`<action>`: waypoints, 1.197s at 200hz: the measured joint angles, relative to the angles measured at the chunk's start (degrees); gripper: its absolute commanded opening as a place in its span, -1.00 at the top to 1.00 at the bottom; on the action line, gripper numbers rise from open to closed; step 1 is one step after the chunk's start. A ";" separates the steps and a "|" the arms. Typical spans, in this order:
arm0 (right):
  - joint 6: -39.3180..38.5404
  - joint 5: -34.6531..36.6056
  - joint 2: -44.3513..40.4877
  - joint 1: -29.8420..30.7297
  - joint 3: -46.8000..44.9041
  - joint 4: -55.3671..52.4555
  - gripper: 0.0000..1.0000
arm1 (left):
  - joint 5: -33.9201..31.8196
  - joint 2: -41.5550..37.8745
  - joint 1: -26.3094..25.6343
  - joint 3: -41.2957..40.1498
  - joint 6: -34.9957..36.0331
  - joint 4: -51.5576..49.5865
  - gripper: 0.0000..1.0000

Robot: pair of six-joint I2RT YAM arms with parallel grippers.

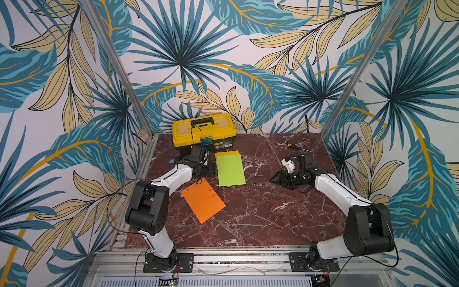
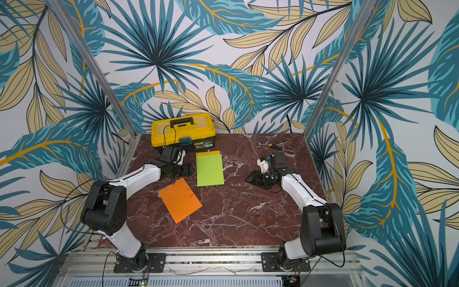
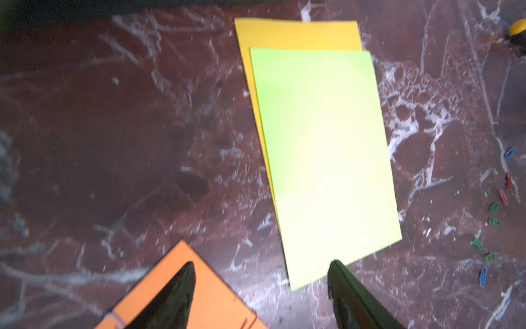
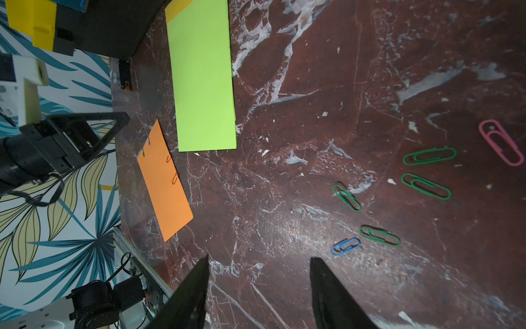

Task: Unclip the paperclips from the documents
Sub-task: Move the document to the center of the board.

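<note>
Red-brown marbled table [image 1: 260, 223]. The lime green paper sheet [image 1: 231, 170] lies flat on the yellow paper sheet [image 1: 227, 153], which shows only as a strip at the far edge, just in front of the yellow-and-black plastic toolbox [image 1: 203, 130]. No clips are seen on this pair. The orange paper sheet [image 1: 203, 200] lies askew nearer the left arm, apart from the green one. It carries two red wire paperclips [image 4: 174, 178] on one long edge, plus a blue and a green clip on the short far edge. Loose paperclips [image 4: 429, 156], green, blue and pink, lie scattered on bare table beside the right hand [image 4: 259, 260], whose jaws are apart and empty. The left hand [image 3: 262, 273] also has its jaws apart and empty, over the gap between the orange and green sheets.
</note>
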 measured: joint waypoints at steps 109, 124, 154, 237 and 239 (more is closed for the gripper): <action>-0.68 -2.75 -0.13 0.24 -0.17 0.55 -0.17 | -2.43 -3.91 -2.99 -9.29 -8.11 -4.35 -0.39; -0.68 -2.97 -0.55 0.26 -0.68 0.59 -0.17 | -2.29 -3.91 -3.37 -10.47 -8.35 -4.79 -0.39; -0.37 -3.17 -0.87 0.50 -1.88 1.31 -0.17 | -0.55 -3.08 -4.44 -11.19 -8.20 -5.77 -0.36; 0.20 -3.15 -1.18 1.07 -2.64 2.25 -0.17 | 5.01 -2.67 -8.72 -11.58 -7.17 -5.40 -0.32; 0.22 -3.15 -1.20 1.07 -2.64 2.25 -0.17 | 5.09 -2.67 -8.92 -11.58 -7.19 -5.40 -0.32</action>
